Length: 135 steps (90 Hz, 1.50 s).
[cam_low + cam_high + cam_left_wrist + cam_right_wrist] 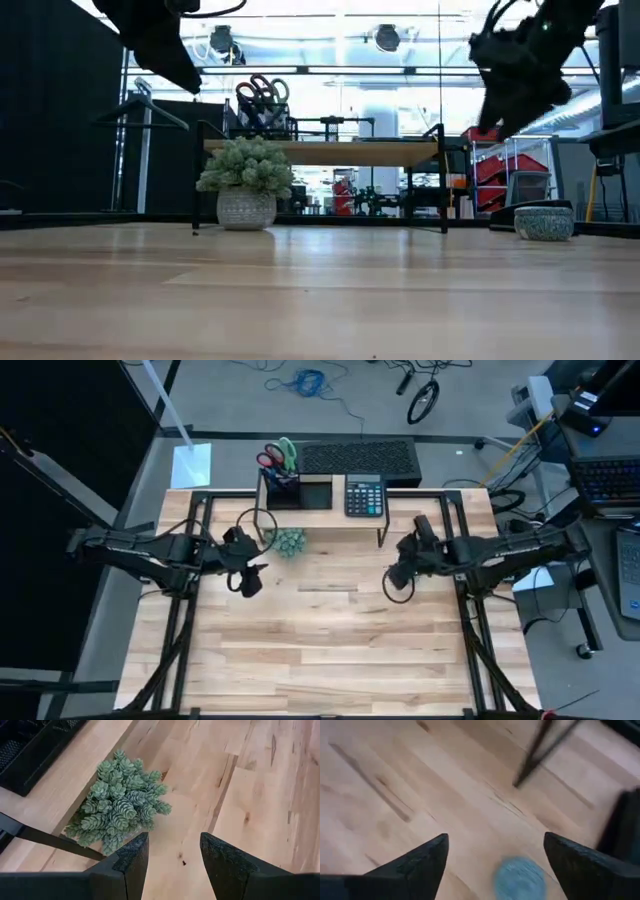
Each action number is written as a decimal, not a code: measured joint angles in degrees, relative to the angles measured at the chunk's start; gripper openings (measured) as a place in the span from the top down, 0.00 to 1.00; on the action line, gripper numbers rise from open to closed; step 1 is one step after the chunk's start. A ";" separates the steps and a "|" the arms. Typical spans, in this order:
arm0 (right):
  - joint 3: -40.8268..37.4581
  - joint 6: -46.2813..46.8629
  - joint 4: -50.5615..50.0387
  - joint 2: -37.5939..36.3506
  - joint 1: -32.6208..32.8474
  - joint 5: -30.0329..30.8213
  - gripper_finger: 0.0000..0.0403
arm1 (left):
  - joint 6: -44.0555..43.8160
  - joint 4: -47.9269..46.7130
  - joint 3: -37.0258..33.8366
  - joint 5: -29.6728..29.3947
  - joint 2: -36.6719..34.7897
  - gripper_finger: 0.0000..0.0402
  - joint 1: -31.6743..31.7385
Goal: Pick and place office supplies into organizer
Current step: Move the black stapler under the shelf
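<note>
No text, label, brand or number readable anywhere. Keys of the calculator (364, 494) on the wooden riser shelf (400, 520) too small to make out; no signs legible in the room behind.

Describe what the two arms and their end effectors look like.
Both arms are dark, nearly black, built of slim tubular links with bulkier joint housings. A black cable loops beside the left arm near its wrist, and another hangs below the right arm. The left end effector has two matte black, wedge-shaped fingers with a rough textured surface. The right end effector has the same dark tapered fingers. No markings show.
</note>
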 joint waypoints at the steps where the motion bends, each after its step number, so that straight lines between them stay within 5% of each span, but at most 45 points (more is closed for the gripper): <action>1: 0.00 -0.07 -0.23 0.00 -0.25 -0.11 0.22 | 0.00 0.00 0.00 0.00 0.00 0.59 0.00; 66: -10.73 9.42 0.95 0.17 -3.61 -7.50 0.23 | 1.70 -0.11 0.00 0.00 0.00 0.59 0.00; 115: -10.78 8.60 3.91 5.35 -3.80 -5.68 0.23 | 1.87 -0.11 0.00 0.00 0.00 0.59 0.00; 135: -8.77 7.46 3.23 3.24 -8.77 -3.97 0.23 | 1.97 -0.11 0.00 0.00 0.00 0.59 0.00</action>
